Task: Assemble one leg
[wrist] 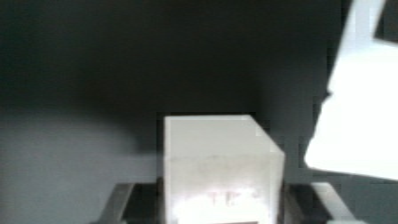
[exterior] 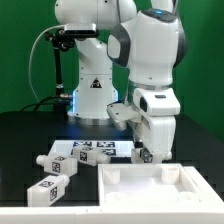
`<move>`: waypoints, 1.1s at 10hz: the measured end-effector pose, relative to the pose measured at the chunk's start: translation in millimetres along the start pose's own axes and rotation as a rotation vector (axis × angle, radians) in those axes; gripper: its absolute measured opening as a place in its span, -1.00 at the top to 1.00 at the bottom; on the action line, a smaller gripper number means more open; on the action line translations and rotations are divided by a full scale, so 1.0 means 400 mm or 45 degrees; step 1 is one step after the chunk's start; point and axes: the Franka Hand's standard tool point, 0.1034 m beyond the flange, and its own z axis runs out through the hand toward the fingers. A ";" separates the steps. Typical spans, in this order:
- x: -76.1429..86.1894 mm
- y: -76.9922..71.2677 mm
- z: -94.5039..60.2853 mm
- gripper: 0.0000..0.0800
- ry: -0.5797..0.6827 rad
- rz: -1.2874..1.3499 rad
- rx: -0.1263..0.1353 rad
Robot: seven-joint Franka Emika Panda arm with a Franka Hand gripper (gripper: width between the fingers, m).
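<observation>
My gripper [exterior: 147, 152] hangs low behind the far edge of the large white panel [exterior: 115, 185] and is shut on a white leg [wrist: 222, 165]. In the wrist view the leg's square body fills the space between the two dark fingers [wrist: 135, 203], and my gripper [wrist: 226, 205] holds it by both sides. In the exterior view the held leg [exterior: 144, 155] shows only as a small tagged piece under the hand. Three more tagged legs lie on the black table at the exterior view's left, the nearest one [exterior: 41, 190] in front, another [exterior: 60, 164] behind it and a third [exterior: 86, 151] further back.
The panel with a raised rim fills the front right of the exterior view and shows as a bright white shape in the wrist view [wrist: 361, 110]. The robot base [exterior: 92, 95] stands at the back. A green wall is behind it.
</observation>
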 end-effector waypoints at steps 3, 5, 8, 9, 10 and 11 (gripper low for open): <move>-0.003 0.004 -0.002 0.29 -0.001 -0.024 -0.004; -0.003 0.003 -0.001 0.29 -0.001 -0.023 -0.004; 0.025 -0.001 -0.016 0.29 -0.012 -0.336 0.022; 0.028 -0.004 -0.028 0.29 -0.015 -0.427 0.051; 0.016 -0.009 -0.037 0.29 -0.013 -0.397 0.018; 0.008 -0.017 -0.034 0.29 -0.014 -0.385 0.022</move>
